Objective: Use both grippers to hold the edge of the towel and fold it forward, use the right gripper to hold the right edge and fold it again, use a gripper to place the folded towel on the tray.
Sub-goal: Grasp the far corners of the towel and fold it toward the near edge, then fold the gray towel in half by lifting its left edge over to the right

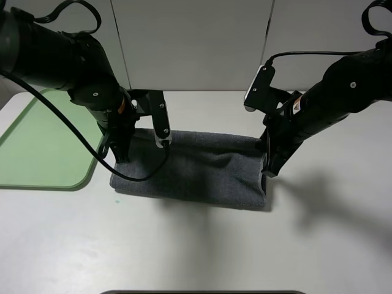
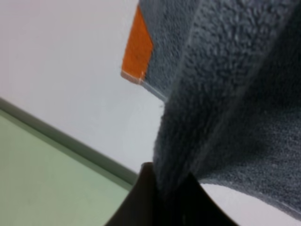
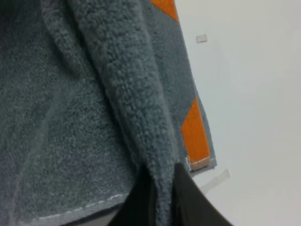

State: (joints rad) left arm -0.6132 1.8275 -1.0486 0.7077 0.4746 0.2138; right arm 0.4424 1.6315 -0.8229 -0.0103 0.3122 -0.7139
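Left gripper (image 1: 120, 153), right gripper (image 1: 270, 166): jaws clenched on grey towel (image 1: 196, 174) ends; green tray (image 1: 37, 153) alongside on worktop (image 1: 196, 245).

the towel (image 1: 196, 174) hides left pincer (image 1: 119, 156) and right pincer (image 1: 269, 170) tips; the tray (image 1: 43, 144) is cut off.

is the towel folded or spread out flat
Folded over: the towel lies doubled, the left pincer and right pincer pinching its grey edge over the orange stripe.
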